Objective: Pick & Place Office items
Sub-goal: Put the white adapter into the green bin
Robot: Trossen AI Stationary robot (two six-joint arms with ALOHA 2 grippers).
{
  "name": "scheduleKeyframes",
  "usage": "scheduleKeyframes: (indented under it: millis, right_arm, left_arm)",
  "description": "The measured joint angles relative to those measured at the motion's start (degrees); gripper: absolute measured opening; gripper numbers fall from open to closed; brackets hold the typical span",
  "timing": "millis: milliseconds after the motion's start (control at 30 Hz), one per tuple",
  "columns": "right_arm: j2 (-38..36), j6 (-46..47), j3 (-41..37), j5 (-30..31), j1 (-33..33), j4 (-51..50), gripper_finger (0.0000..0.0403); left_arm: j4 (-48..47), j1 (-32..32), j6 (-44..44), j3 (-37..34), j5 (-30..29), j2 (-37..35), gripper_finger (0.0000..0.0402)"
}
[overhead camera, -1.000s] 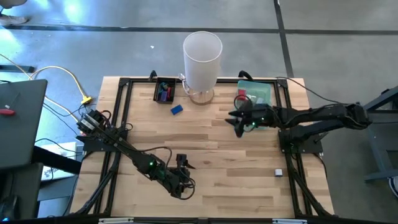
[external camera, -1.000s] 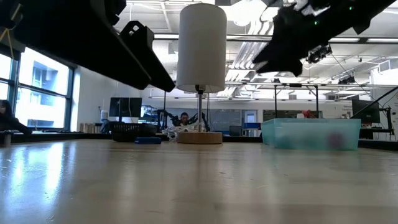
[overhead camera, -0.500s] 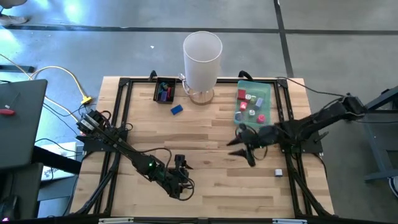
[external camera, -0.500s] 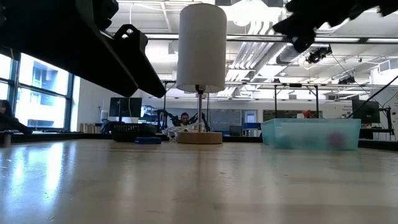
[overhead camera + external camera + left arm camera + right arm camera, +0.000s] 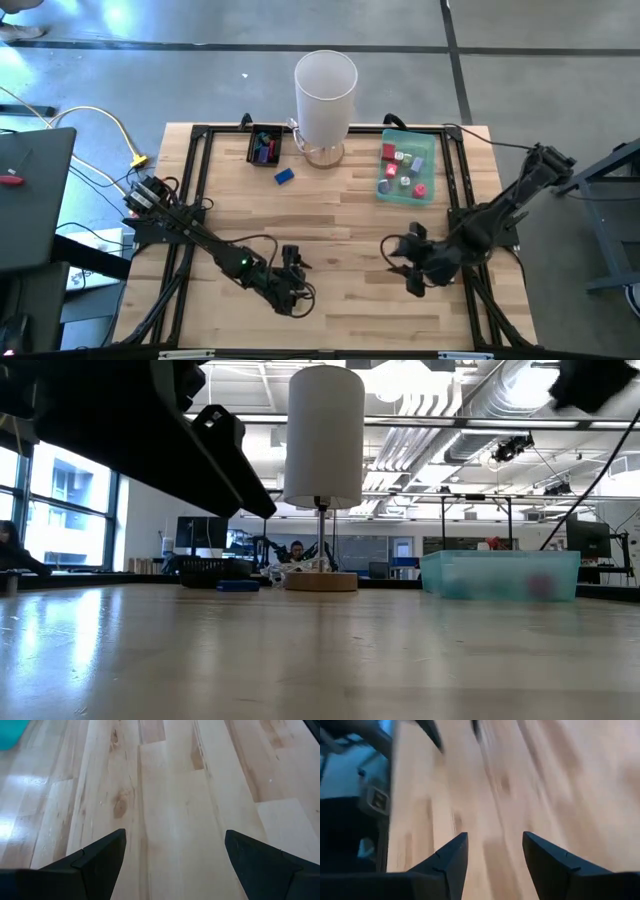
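Several small office items (image 5: pixel 405 168) lie in the translucent green tray (image 5: pixel 432 190) at the far right. More items (image 5: pixel 264 150) sit in the small black tray (image 5: pixel 252 142), and one blue piece (image 5: pixel 284 176) lies flat on the wood beside it. My right gripper (image 5: pixel 400 262) hangs open over bare table toward the near right, with nothing between its fingers (image 5: pixel 495 840). My left gripper (image 5: pixel 300 277) waits wide open above the near middle of the table, also with nothing in it (image 5: pixel 175 840).
A tall white cylinder (image 5: pixel 325 95) stands on a round wooden base (image 5: pixel 321 581) at the far middle. A black frame (image 5: pixel 200 135) runs around the tabletop. Bare wood (image 5: pixel 340 215) stretches between the two grippers and the trays.
My right gripper has swung from the green tray's near-left corner toward the table's near edge, turning as it went and staying at about the same height. The items in the green tray, hidden before, now show.
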Motion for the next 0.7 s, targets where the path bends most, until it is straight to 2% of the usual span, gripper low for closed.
scheduleKeyframes:
  millis: [133,333,467,700]
  right_arm:
    - [3.83,17.68,-0.02,-9.23,0.29,-8.09,0.0176]
    - [8.68,37.61,-0.02,-21.80,0.27,-17.69,0.0176]
    - [9.85,47.45,-0.02,-25.49,0.64,-22.11,0.0176]
    - [9.92,61.00,-0.02,-25.13,3.65,-31.50,0.0176]
  left_arm:
    - [-0.01,-0.04,0.00,0.00,0.02,0.00,0.0332]
    - [-0.04,-0.04,-0.04,0.00,0.02,0.00,0.0332]
    - [-0.04,-0.17,-0.04,0.00,0.04,0.00,0.0332]
    - [-0.04,-0.17,-0.07,0.00,0.07,0.00,0.0332]
